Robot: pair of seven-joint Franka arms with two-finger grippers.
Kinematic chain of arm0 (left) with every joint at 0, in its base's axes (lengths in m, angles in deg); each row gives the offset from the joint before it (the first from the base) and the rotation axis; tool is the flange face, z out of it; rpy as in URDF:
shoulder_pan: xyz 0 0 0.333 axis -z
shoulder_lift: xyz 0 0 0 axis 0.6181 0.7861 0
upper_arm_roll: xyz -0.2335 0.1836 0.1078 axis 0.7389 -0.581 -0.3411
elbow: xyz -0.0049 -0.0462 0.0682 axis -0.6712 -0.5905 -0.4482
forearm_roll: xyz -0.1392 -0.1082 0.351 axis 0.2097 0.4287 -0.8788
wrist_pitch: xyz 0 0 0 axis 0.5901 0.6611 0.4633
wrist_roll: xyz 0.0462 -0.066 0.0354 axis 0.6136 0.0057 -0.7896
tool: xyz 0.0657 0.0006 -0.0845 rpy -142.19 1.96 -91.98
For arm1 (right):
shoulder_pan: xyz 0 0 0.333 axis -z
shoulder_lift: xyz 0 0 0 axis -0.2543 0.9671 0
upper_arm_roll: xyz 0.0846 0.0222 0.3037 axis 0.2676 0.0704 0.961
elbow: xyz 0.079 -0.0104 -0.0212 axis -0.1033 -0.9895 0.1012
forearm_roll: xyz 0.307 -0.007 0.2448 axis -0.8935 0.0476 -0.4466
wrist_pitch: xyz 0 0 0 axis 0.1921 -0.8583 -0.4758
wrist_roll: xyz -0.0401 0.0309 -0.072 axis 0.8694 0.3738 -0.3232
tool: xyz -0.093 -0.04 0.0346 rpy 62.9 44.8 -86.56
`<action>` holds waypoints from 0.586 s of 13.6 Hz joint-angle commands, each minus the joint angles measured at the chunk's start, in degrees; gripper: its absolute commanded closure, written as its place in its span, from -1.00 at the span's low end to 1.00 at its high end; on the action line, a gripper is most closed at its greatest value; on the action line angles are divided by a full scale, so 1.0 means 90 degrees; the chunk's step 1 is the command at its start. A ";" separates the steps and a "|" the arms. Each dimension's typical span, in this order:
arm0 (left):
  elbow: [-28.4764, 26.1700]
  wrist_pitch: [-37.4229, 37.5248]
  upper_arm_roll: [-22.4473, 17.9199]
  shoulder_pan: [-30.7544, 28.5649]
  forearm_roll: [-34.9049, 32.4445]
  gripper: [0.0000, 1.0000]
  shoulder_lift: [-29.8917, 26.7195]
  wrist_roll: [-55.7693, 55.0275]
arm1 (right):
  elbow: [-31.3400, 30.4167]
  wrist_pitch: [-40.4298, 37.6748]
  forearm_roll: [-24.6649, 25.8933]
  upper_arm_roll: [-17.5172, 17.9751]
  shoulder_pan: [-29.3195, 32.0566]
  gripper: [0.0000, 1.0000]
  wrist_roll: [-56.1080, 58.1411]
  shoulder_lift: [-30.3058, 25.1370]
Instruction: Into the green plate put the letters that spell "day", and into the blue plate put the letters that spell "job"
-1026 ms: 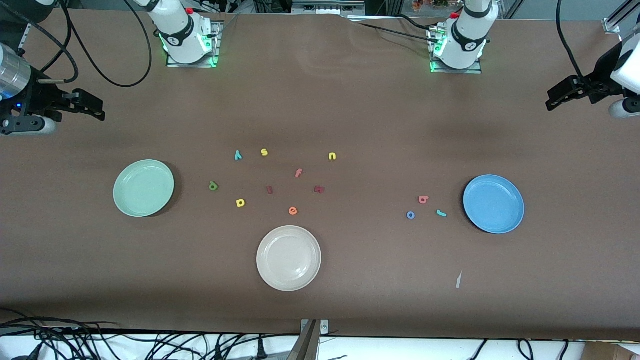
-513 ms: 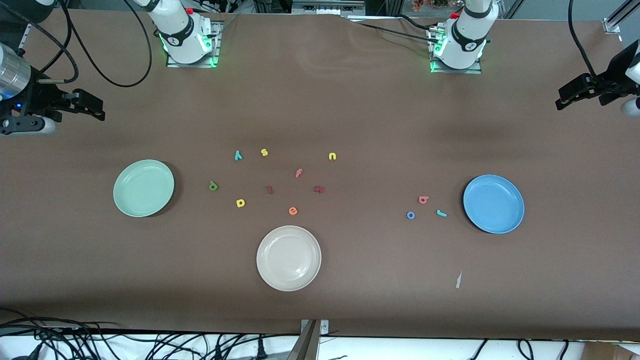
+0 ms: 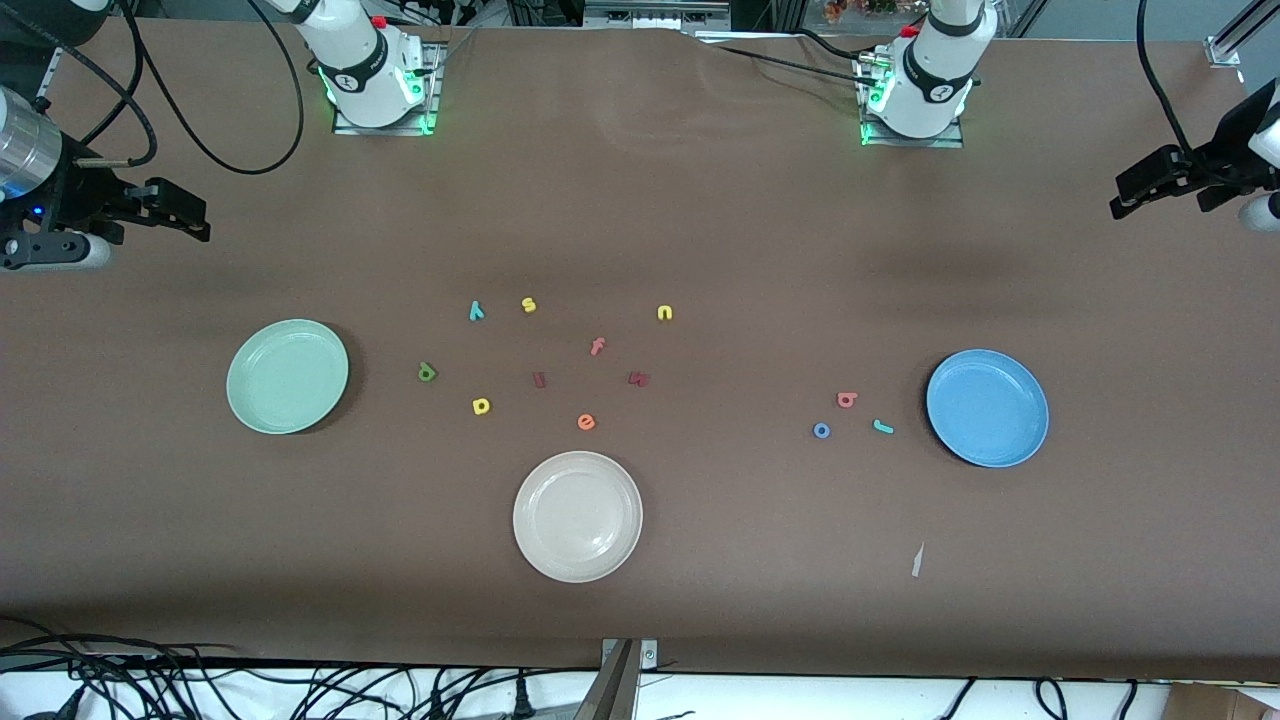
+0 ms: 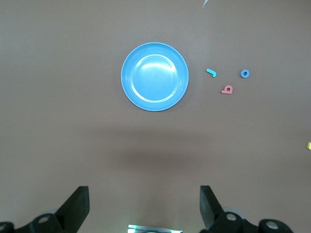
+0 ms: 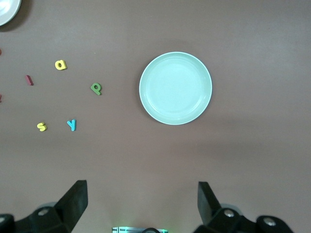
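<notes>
The green plate [image 3: 287, 376] [image 5: 175, 88] lies toward the right arm's end of the table. Beside it are the green a [image 3: 427, 373] [image 5: 96, 88], yellow d [image 3: 481, 405] [image 5: 60, 64] and teal y [image 3: 477, 311] [image 5: 72, 124]. The blue plate [image 3: 987, 407] [image 4: 154, 76] lies toward the left arm's end, with the teal j [image 3: 882, 427] [image 4: 211, 73], blue o [image 3: 821, 430] [image 4: 245, 73] and salmon b [image 3: 847, 400] [image 4: 227, 90] beside it. My right gripper [image 3: 185, 212] [image 5: 142, 185] and left gripper [image 3: 1130, 190] [image 4: 144, 190] hang open and empty over the table's two ends.
A cream plate [image 3: 577, 516] sits nearest the front camera. Other letters lie mid-table: yellow s [image 3: 528, 305] and n [image 3: 664, 313], pink f [image 3: 597, 346], orange e [image 3: 586, 422], two dark red ones [image 3: 539, 379]. A paper scrap [image 3: 917, 560] lies near the blue plate.
The left gripper has drifted outward toward its end of the table and then held still. The right arm and all letters have not moved.
</notes>
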 commanded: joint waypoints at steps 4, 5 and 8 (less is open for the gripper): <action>0.0006 0.0113 0.0049 -0.0047 0.0155 -1.00 -0.0088 0.0075 | 0.0023 -0.0064 -0.0117 -0.0011 0.0029 -1.00 0.0037 -0.0011; 0.0006 0.0113 0.0049 -0.0047 0.0155 -1.00 -0.0088 0.0075 | 0.0013 -0.0064 -0.0117 -0.0002 0.0029 -1.00 0.0047 -0.0011; 0.0006 0.0132 0.0069 -0.0027 0.0155 -1.00 -0.0088 0.0075 | 0.0013 -0.0064 -0.0117 -0.0011 0.0029 -1.00 0.0047 -0.0011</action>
